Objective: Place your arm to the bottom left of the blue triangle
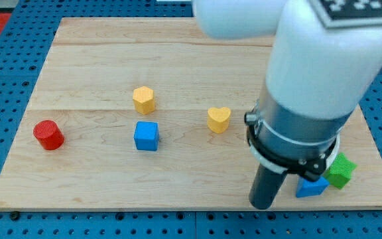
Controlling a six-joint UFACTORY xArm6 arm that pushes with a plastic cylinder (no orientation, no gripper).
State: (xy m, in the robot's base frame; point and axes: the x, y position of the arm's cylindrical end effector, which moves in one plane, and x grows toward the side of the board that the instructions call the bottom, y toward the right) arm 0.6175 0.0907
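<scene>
- Camera view: my tip rests on the table at the view's bottom right, just left of and slightly below the blue triangle, which my arm partly hides.
- I have no fingers, only a rod.
- Judging by position, the task looks nearly done.

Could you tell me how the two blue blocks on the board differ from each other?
The blue cube stands in full view near the board's middle-left; the blue triangle sits at the view's bottom right, partly hidden behind the arm. The cube stands alone, whereas the triangle lies right beside the green block, with my tip just to its left. Both share the same blue.
</scene>
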